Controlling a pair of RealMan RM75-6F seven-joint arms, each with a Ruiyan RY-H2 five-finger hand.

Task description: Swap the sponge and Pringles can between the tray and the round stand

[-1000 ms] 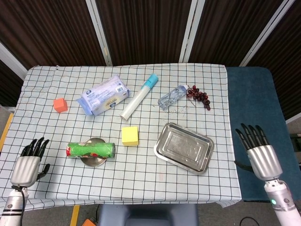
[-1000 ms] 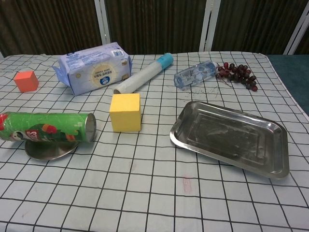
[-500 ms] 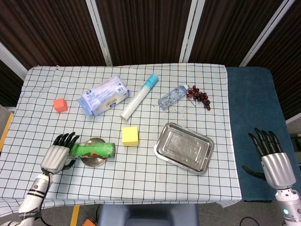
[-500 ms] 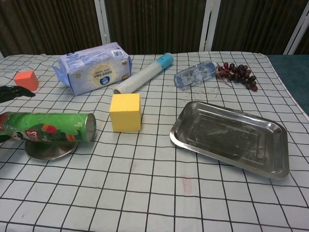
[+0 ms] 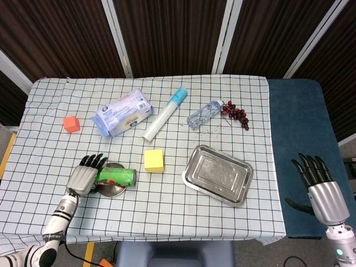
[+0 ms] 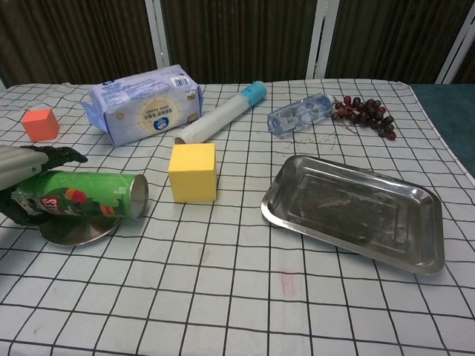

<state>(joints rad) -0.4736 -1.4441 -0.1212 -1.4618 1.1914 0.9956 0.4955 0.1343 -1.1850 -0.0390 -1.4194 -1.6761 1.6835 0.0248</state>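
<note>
The green Pringles can lies on its side across the round metal stand. My left hand covers the can's left end, its fingers slightly bent over the top. The yellow sponge sits on the cloth between the stand and the steel tray, which holds nothing. My right hand hovers open beyond the table's right edge, over the blue surface, and appears only in the head view.
At the back lie an orange cube, a blue wipes pack, a white tube with a blue cap, a clear bottle and dark grapes.
My left hand has moved right from the table's front left corner onto the can's left end. My right hand dropped back to the lower right and has since held still.
</note>
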